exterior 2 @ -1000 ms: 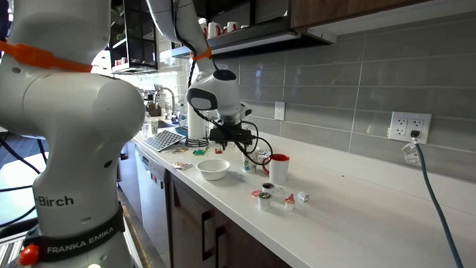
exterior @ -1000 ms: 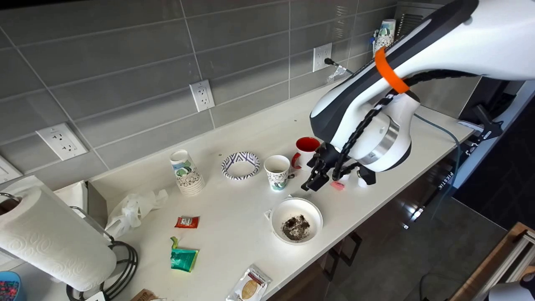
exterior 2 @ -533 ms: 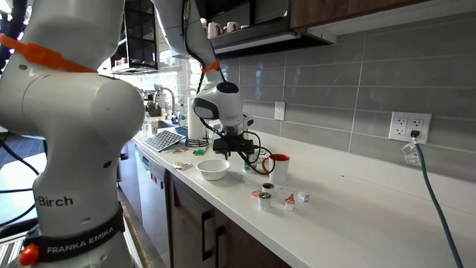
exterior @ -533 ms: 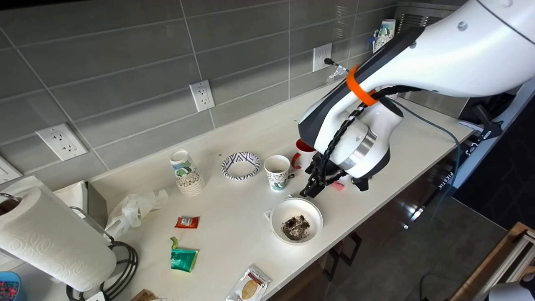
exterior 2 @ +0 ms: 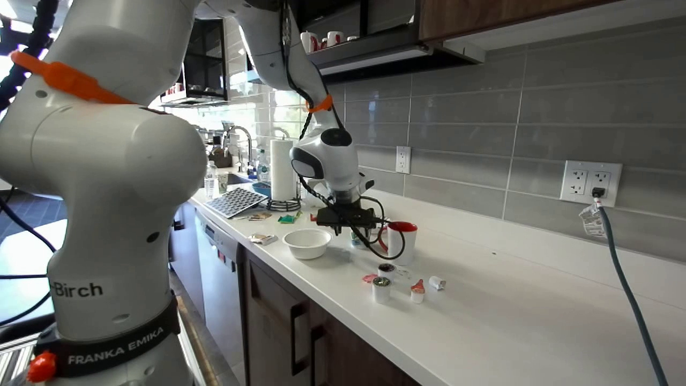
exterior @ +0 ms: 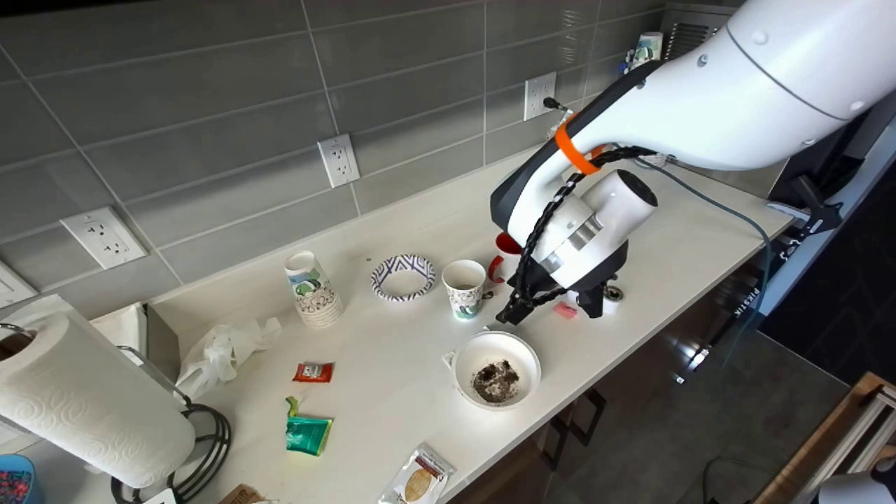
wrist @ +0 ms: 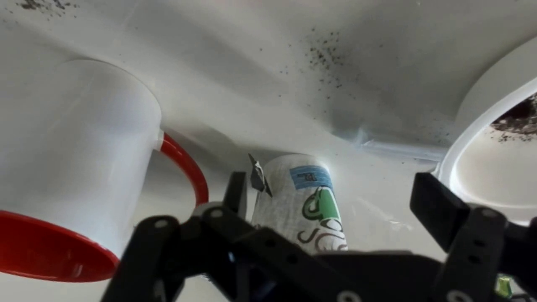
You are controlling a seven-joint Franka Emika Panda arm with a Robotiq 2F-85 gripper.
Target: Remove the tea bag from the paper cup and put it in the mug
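Counter [exterior: 378,343] front edge slants from 6 up to 3 o'clock in an exterior view; tiled wall [exterior: 231,140] backs it, 9 to 1. Bare counter spreads at 7 o'clock of the paper cup [exterior: 465,301], and wider at 3 to 4 o'clock of the mug [exterior 2: 411,252] in an exterior view. Gripper [wrist: 335,199] hovers at the cup's 3 to 4, jaws spread wide apart.

From the cup: mug (white, red inside) at 2 o'clock, near, red handle [wrist: 191,170] turned cupward; white bowl [exterior: 514,344] with dark grounds [exterior: 498,385] at 5, by the front edge; patterned bowl [exterior: 404,281] at 9, cup stack [exterior: 315,297] beyond; red packet [exterior: 313,372] at 8; green packet [exterior: 308,435] between 7 and 8. Pods [exterior 2: 381,294] at the mug's 5 to 7. In the way in the wrist view: handle just beside one finger, white bowl's rim behind the other; contact can't be told.

Tea bag: all that shows is a small dark squarish piece [wrist: 261,180] at the cup's mug-facing side; bag or tag, can't tell. Cup's inside too small to read. Wrist view: gripper covers cup rim. Arm [exterior: 700,98] hides part of the mug in an exterior view. Paper towel roll [exterior: 91,413] cut off at 8 o'clock.
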